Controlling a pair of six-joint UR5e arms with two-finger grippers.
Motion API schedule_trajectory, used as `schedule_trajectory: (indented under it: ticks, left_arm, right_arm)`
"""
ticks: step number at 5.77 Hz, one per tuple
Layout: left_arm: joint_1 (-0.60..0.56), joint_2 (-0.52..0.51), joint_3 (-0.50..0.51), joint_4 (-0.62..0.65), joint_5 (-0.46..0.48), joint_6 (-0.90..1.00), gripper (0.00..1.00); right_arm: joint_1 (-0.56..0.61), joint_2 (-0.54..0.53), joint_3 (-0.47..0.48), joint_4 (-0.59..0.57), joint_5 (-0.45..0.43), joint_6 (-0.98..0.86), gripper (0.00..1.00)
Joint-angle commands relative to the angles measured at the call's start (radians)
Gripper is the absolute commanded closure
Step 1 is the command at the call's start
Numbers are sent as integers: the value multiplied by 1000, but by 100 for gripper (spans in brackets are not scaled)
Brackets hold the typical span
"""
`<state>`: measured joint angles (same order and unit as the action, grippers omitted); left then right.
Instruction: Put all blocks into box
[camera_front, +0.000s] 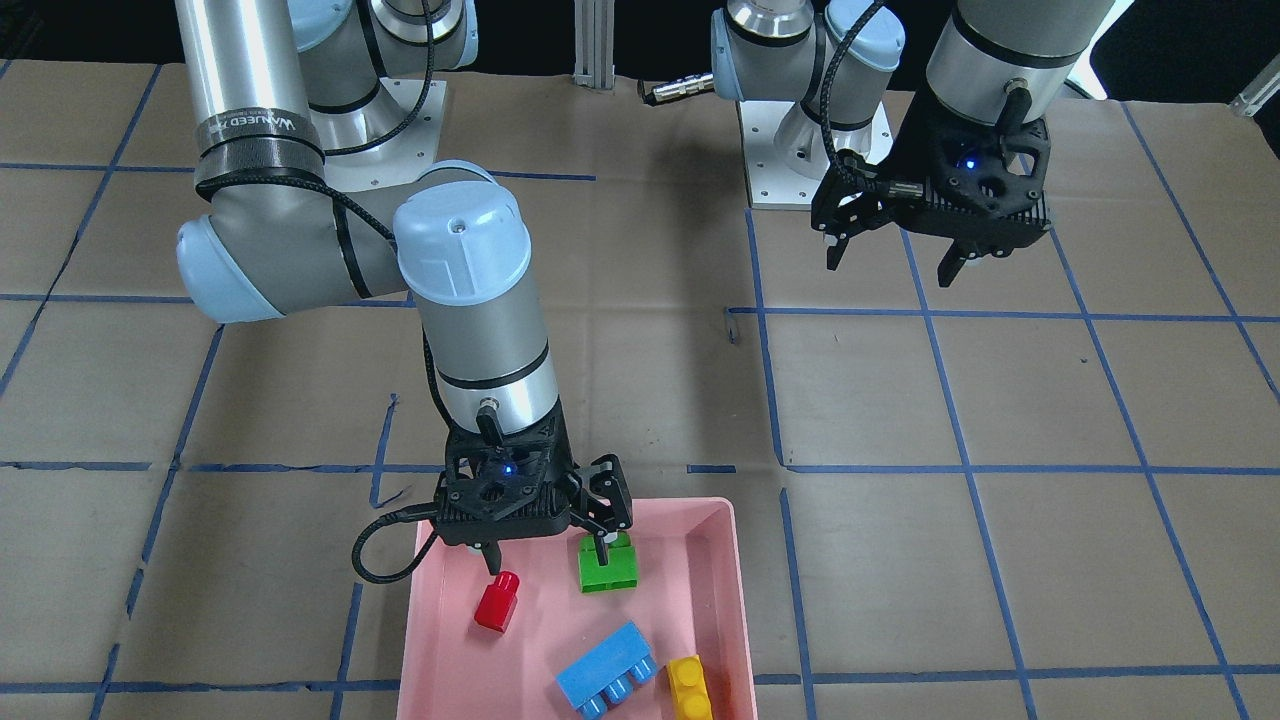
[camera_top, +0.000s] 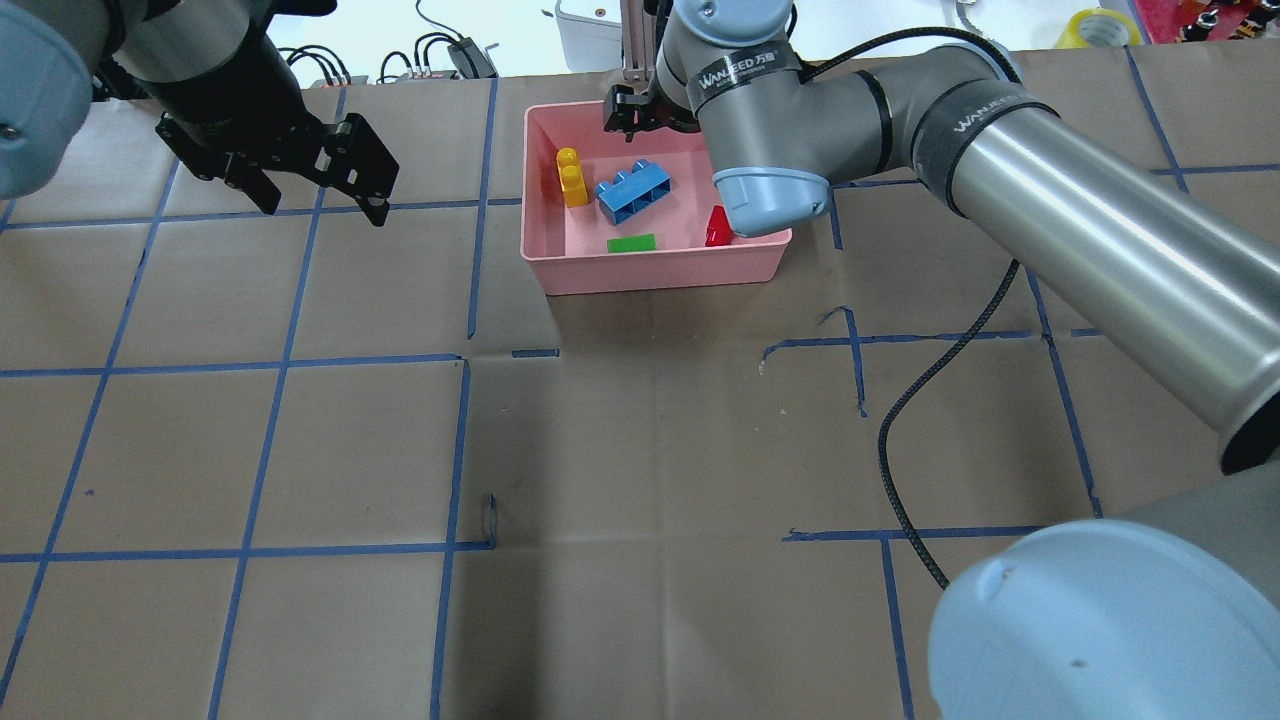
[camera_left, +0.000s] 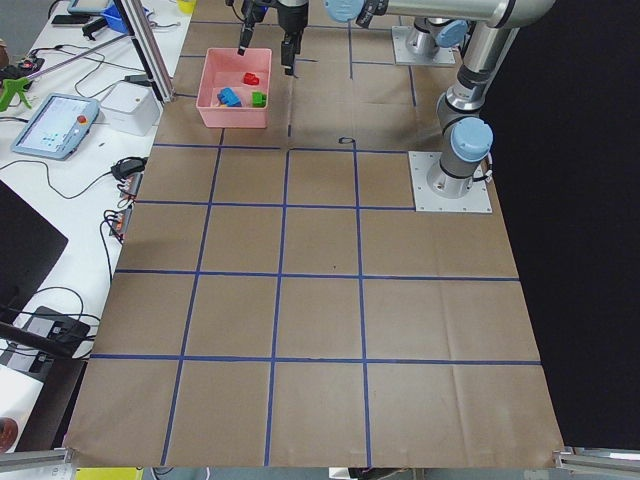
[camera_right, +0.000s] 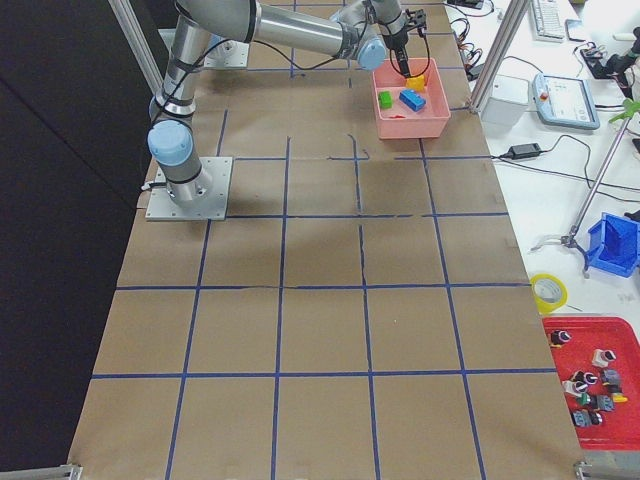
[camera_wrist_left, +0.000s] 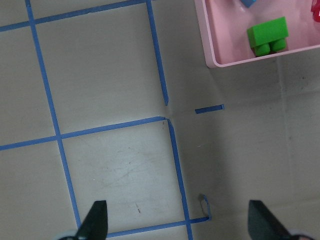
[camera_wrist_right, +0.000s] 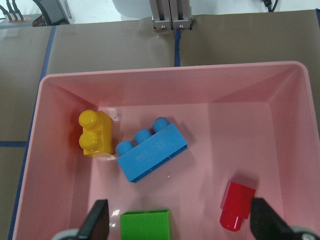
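Observation:
The pink box (camera_front: 738, 600) holds all four blocks: green (camera_front: 608, 568), red (camera_front: 497, 602), blue (camera_front: 605, 668) and yellow (camera_front: 689, 685). My right gripper (camera_front: 548, 555) is open and empty, well above the box. Both its fingers are well above the blocks. In the right wrist view the green block (camera_wrist_right: 146, 226) and the red block (camera_wrist_right: 237, 205) lie between the spread fingers, with the blue (camera_wrist_right: 150, 152) and yellow (camera_wrist_right: 94, 133) blocks beyond. My left gripper (camera_front: 895, 258) is open and empty, raised over the table well away from the box.
The table is brown paper with a grid of blue tape lines (camera_top: 460, 450). The right arm's black cable (camera_top: 915, 420) trails over the table. A metal post (camera_wrist_right: 170, 20) stands just beyond the box's far wall. The left wrist view shows the box corner (camera_wrist_left: 210, 45).

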<state>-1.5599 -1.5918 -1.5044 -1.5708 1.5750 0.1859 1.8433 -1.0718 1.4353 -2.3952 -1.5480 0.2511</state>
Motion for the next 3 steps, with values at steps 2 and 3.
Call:
schedule_trajectory:
  ticks: [2, 3]
  left_arm:
    - [3, -13, -7, 36, -4, 7, 0]
    - [7, -13, -8, 38, -7, 12, 0]
  right_arm:
    - [-22, -187, -1, 455, -4, -85, 0]
    - [-21, -271, 2, 620, -4, -84, 0]
